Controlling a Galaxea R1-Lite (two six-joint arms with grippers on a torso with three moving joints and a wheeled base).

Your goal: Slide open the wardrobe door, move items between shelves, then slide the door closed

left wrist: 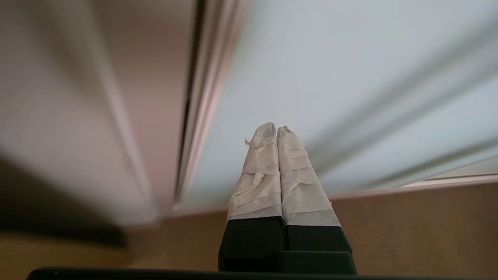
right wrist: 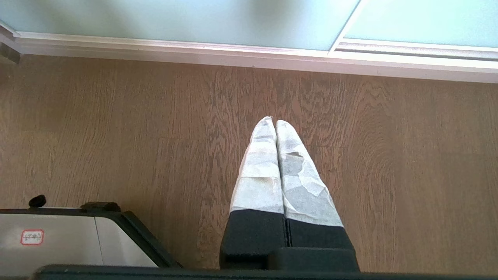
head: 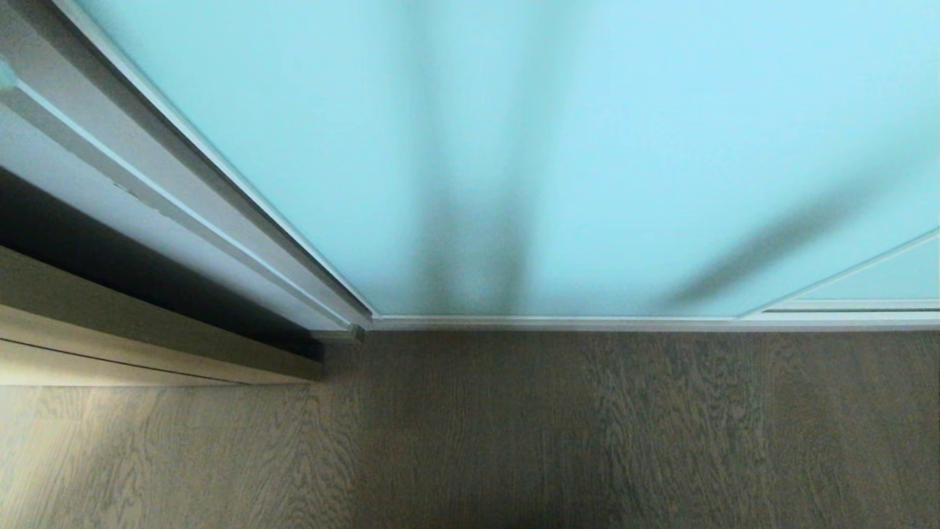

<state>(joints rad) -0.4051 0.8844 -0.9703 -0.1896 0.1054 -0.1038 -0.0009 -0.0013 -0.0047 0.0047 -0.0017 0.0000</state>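
head: sliding wardrobe door (head: 587, 147) only | wrists: left gripper (left wrist: 276, 130), right gripper (right wrist: 275, 121) pressed together, empty

Two frosted aqua panels on show: the big sliding wardrobe door (head: 514, 147) filling the head view, and a second panel (head: 881, 279) peeking in at the right. One grey wood-grain floor (head: 514, 441). One light wood cabinet (head: 147, 345) at the left. Two claws counted, the left claw (left wrist: 276, 128) and the right claw (right wrist: 275, 121), each with two taped fingers.
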